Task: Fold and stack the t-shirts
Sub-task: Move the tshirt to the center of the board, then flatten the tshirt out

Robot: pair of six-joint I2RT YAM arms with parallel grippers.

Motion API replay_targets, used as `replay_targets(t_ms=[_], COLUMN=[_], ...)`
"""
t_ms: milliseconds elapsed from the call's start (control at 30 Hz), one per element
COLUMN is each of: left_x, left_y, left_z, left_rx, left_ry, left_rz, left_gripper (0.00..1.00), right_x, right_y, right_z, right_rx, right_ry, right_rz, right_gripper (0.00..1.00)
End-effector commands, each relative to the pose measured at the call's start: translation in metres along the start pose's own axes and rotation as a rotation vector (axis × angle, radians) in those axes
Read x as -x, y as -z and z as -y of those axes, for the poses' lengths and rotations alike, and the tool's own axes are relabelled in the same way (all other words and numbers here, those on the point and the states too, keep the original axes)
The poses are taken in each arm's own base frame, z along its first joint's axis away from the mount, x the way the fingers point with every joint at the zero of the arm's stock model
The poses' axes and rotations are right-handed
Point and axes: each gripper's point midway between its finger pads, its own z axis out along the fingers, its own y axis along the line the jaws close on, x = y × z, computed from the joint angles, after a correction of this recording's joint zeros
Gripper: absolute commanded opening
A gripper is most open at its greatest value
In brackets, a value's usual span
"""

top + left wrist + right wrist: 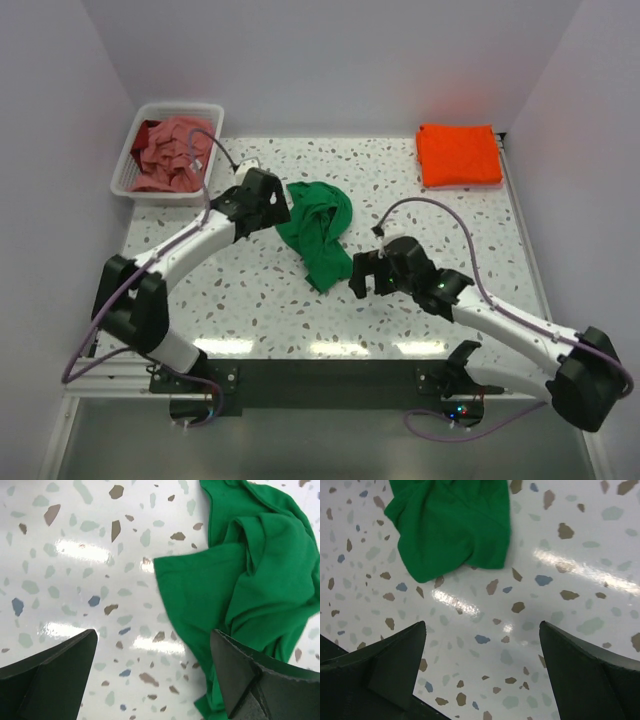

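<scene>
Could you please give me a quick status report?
Left claw, right claw open, empty. Crumpled green cotton t-shirt lies unfolded between them. Nothing blocking.

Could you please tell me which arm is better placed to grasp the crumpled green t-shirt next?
Probably left: the left pincer, open, overlaps the green t-shirt; the right pincer hangs short of it.

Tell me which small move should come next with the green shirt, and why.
Probably lower the left gripper onto the near edge of the green t-shirt and close it. The shirt lies crumpled mid-table, unfolded, and this gripper, open and empty, hangs right over its edge.
</scene>
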Motion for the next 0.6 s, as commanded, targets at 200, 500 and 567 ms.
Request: replay_targets(t_ms=[200,500,567], left_x=[-0.041,-0.066,-0.065], left_y=[0.053,0.055,0.057], left_z=[-0.041,-0.054,-0.052], left_rx=[-0.105,-0.111,-0.127], left_ry=[0.122,0.135,0.136], left_rz=[0.044,0.011,0.015], left_gripper=[1.0,1.0,1.0], right_x=[0.005,-0.018,-0.021], right_y=[-0.05,-0.091,-0.095], right_z=[-0.085,-0.087,-0.082], right_rx=[-0.064,-0.247,-0.283], right_ry=[0.264,0.272,0.267], right_rz=[0.047,0.035,0.037], right_gripper=[0.98,0.91,0.86])
